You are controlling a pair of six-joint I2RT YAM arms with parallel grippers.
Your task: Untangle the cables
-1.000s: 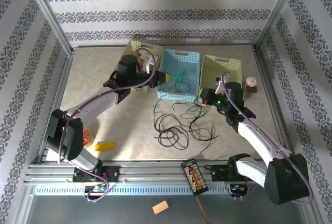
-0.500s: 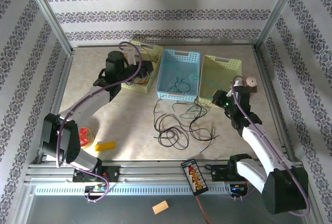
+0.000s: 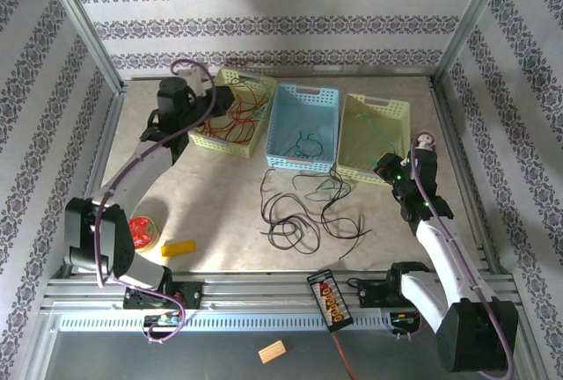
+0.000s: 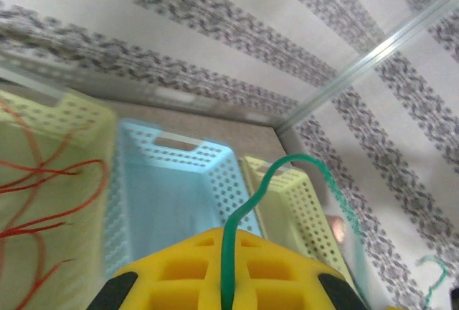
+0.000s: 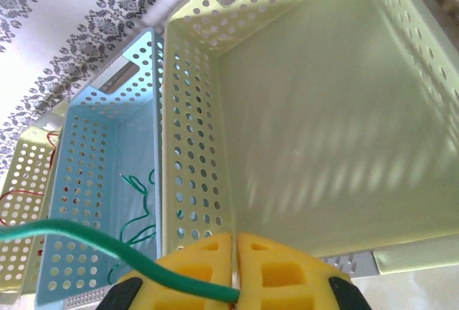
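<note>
Two grippers farther apart, two green cables

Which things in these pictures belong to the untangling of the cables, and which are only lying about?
Belong to the job:
- green cables, pinched in the left end effector and the right end effector
- black cables
- red cables
- probably the yellow basket, blue basket and green basket

Only lying about:
- yellow block
- red round thing
- labelled board
- wooden piece

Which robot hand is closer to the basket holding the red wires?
Left. The left gripper hangs over the left edge of the red-wire basket; the right gripper sits by the right-hand basket.
</note>
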